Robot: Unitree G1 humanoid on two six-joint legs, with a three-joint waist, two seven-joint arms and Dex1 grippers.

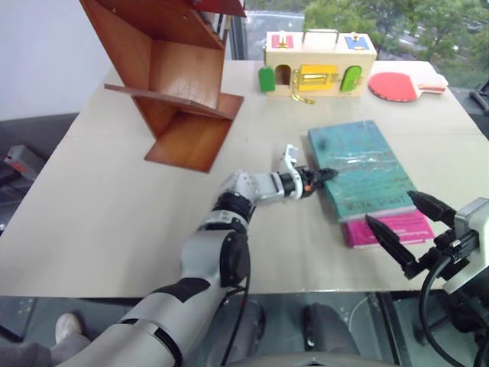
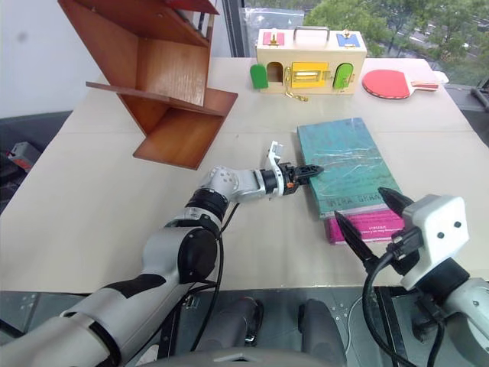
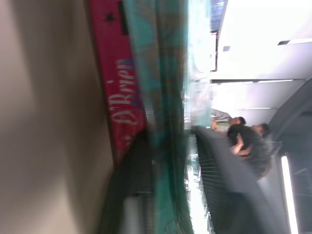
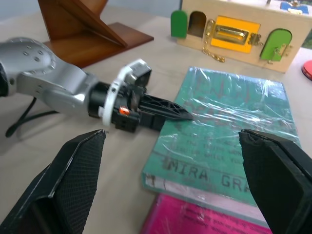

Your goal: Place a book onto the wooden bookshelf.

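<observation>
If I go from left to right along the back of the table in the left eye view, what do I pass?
Reddish-brown wooden bookshelf → pale wooden box with coloured doors → red table tennis paddle.

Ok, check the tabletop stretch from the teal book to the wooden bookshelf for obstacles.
Nothing visible stands there: bare table lies between the teal book, pinched at its edge by the left gripper, and the wooden bookshelf.

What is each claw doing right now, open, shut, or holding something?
Left claw: shut on the edge of the teal-green book.
Right claw: open, holding nothing.
</observation>
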